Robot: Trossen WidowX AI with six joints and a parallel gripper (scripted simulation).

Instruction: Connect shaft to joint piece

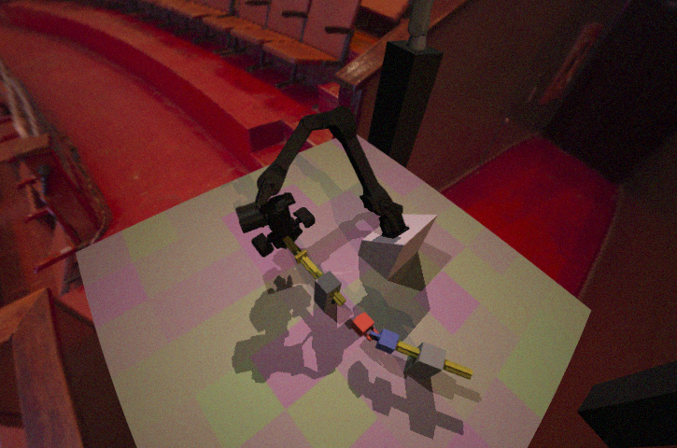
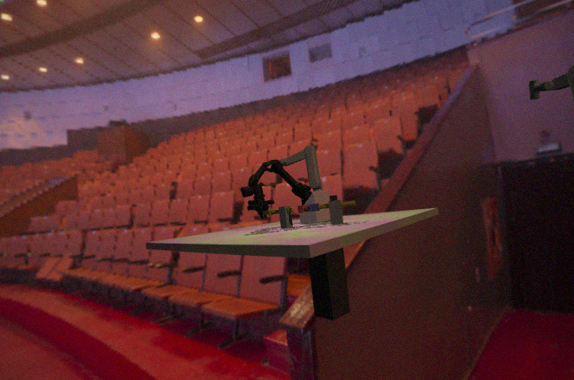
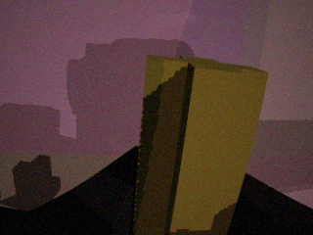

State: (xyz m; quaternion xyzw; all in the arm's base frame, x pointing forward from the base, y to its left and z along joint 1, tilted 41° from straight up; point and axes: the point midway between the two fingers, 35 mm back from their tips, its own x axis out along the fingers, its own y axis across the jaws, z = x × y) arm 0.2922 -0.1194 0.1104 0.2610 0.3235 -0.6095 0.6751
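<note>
My gripper (image 1: 287, 240) (image 2: 265, 213) is shut on the outer end of the yellow second shaft (image 1: 311, 265) (image 2: 274, 210) (image 3: 215, 147). In the wrist view the shaft stands between the dark fingers. The shaft passes through its grey block (image 1: 328, 286) (image 2: 285, 214), its collar outside the block on my gripper's side. Its inner end sticks out short of the red joint piece (image 1: 363, 323) (image 2: 301, 208), with a gap between them. The red piece is hinged to the blue part (image 1: 387, 341) (image 2: 313, 207) on the yellow first shaft (image 1: 458, 369) (image 2: 348, 203), held in another grey block (image 1: 429, 359) (image 2: 336, 210). The red opening faces roughly toward the second shaft; its exact angle is unclear.
A light wedge-shaped base (image 1: 378, 252) (image 2: 314, 216) carries the arm behind the blocks. The table (image 1: 153, 406) (image 2: 233, 247) has a patchwork top with large shadows. A dark post (image 1: 402, 94) stands beyond the back edge, and a dark bar (image 1: 645, 401) shows at the lower right.
</note>
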